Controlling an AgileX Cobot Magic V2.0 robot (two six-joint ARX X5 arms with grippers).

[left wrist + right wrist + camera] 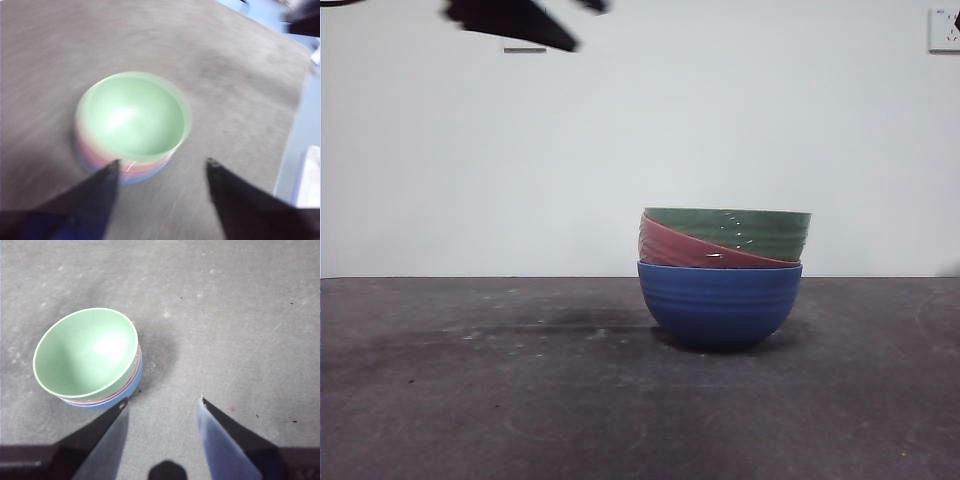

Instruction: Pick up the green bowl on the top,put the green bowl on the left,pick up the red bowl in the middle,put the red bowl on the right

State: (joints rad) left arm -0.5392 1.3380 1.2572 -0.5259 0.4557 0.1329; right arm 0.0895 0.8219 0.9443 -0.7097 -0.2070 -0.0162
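The green bowl [730,231] sits tilted on top of a stack right of the table's middle. Under it is the red bowl [692,250], nested in a blue bowl [719,305]. The left wrist view, blurred, looks down into the green bowl [134,116] from above, with the red bowl's rim [100,159] showing under it. My left gripper [162,167] is nearly closed, above the stack and apart from it. It shows as a dark tip [520,22] at the top of the front view. My right gripper [162,405] is closed, high above the table beside the green bowl [87,352].
The dark grey table [500,400] stretches to the left and front of the stack. A white wall stands behind, with a socket [944,30] at the top right. The table's edge [295,120] shows in the left wrist view.
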